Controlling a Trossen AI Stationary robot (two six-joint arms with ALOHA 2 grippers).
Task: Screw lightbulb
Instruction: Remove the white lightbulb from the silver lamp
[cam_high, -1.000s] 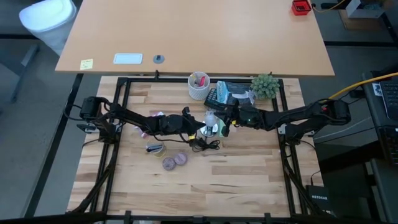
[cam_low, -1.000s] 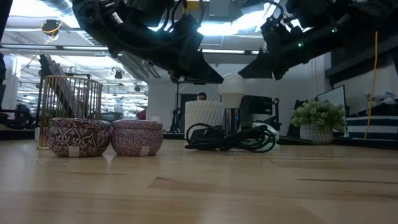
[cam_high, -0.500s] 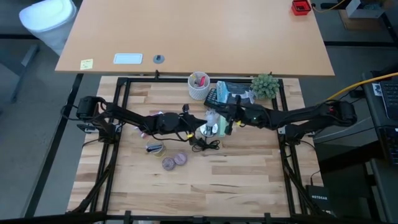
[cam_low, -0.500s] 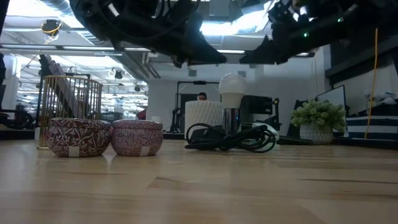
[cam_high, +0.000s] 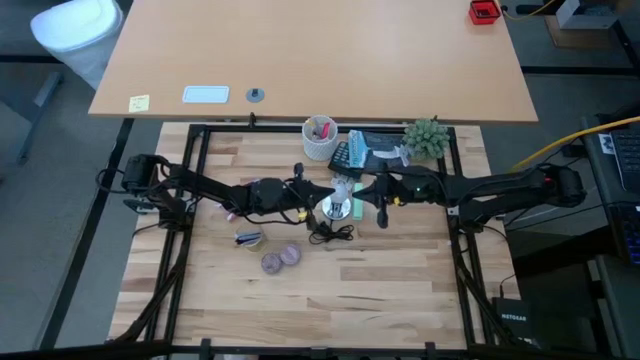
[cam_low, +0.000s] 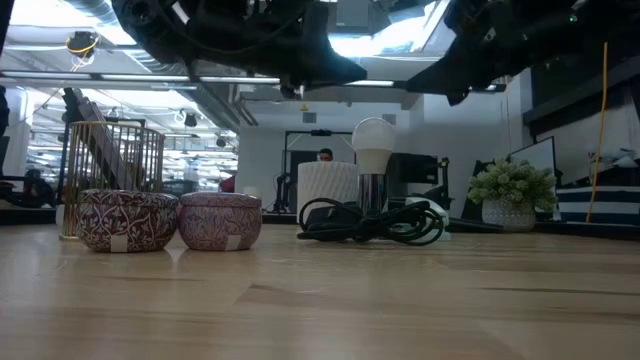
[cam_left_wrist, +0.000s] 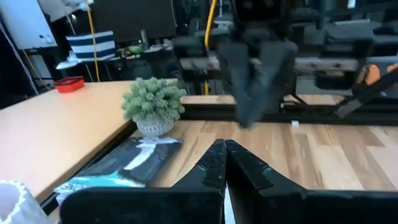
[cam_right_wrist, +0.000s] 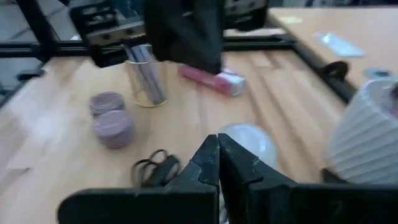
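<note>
The lightbulb (cam_low: 373, 143) stands upright in the middle of the table, its silvery screw base (cam_low: 372, 192) down in a holder with a coiled black cord (cam_low: 372, 223) on its near side. From above it shows as a white dome (cam_high: 338, 205), and as one (cam_right_wrist: 249, 140) in the right wrist view. My left gripper (cam_high: 308, 200) (cam_low: 352, 72) hangs shut above and to the left of the bulb. My right gripper (cam_high: 373, 196) (cam_low: 412, 88) hangs shut above and to its right. Both are clear of the bulb and hold nothing.
Two purple tins (cam_high: 281, 259) (cam_low: 170, 220) sit near-left of the bulb, beside a gold wire holder (cam_low: 110, 170). Along the far edge stand a white patterned cup (cam_high: 320, 140), a dark packet (cam_high: 365, 152) and a small green plant (cam_high: 427, 138). The near half of the table is bare wood.
Both shut grippers have risen away from the bulb's top, which they flanked closely a second ago. My right gripper has also drawn back toward the table's right edge. The bulb has stayed upright in its place.
</note>
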